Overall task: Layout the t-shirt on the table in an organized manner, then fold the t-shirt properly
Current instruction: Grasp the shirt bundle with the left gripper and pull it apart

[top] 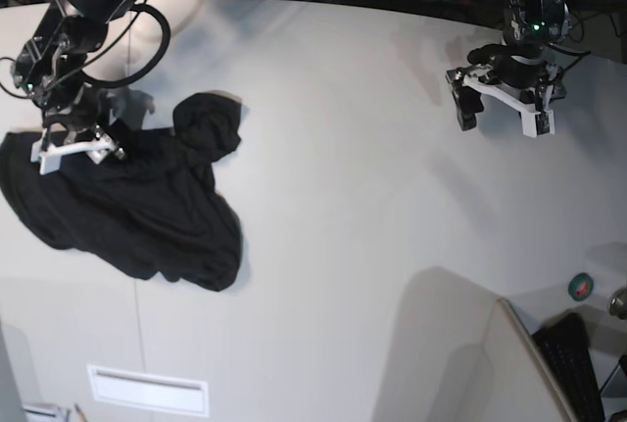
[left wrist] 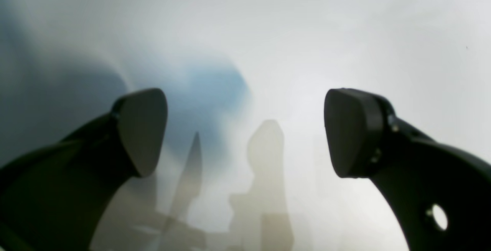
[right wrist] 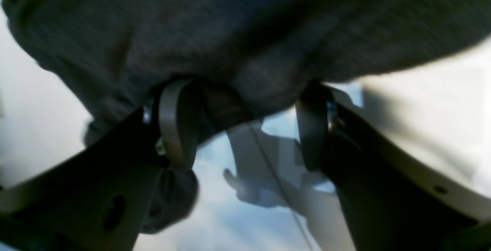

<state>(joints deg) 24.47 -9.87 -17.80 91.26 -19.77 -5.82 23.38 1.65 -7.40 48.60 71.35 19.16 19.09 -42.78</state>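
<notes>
The black t-shirt point(top: 147, 202) lies crumpled in a heap on the left part of the off-white table point(top: 343, 148); no print shows. My right gripper point(top: 71, 143) is at the shirt's upper left edge. In the right wrist view its fingers point(right wrist: 176, 124) stand apart, with dark cloth point(right wrist: 245, 32) bunched at and between the tips and a fold hanging under one finger. My left gripper point(top: 502, 114) hovers over bare table at the far right, far from the shirt. In the left wrist view it point(left wrist: 245, 132) is wide open and empty above the tabletop point(left wrist: 345, 32).
A white rectangular label point(top: 147, 390) lies near the table's front edge. A thin seam line point(top: 140, 324) runs toward it. A grey panel point(top: 460, 353), a keyboard point(top: 573, 363) and a small round green object point(top: 581, 286) are at the front right. Cables run along the back edge.
</notes>
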